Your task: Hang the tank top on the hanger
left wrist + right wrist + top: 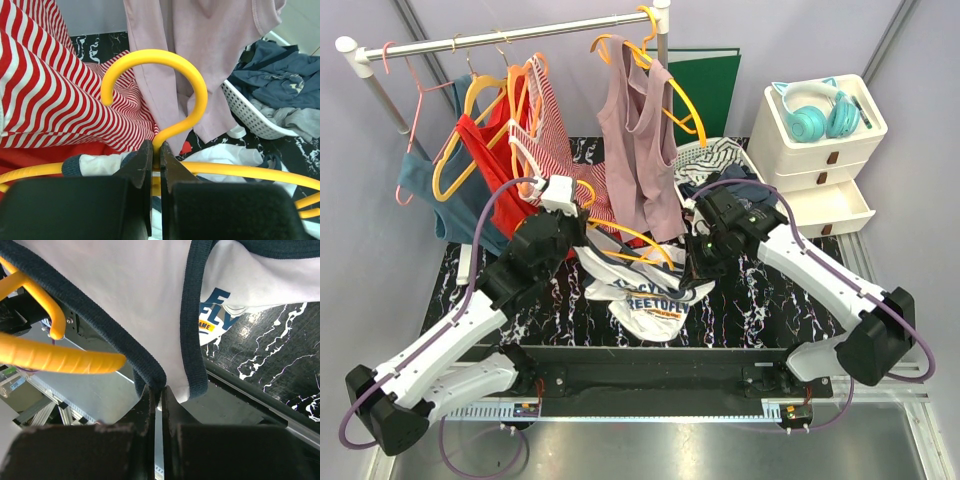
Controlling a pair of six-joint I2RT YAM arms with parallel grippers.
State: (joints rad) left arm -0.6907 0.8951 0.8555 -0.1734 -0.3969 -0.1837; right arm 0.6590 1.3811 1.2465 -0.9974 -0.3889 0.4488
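- The left tool (156, 150) is clenched on the hanger (165, 57), just under the hook, and holds it above the bench (760, 300).
- The right tool (156, 392) pinches the navy trim of the top (125, 290) at a strap.
- The top hangs between the two arms, bunched against the bar of the hanger, with its print low, toward the near edge.
- In the right wrist view one end of the hanger is bare, just beside the trim and not under the cloth.
- So I judge the work about half done: this strap must go over that end. The other shoulder I cannot check.
- The white basket (250, 117) behind holds a heap of navy and grey clothes.
- The drawers (830, 160) are closed, so their content is hidden. Headphones (810, 115) lie on top.
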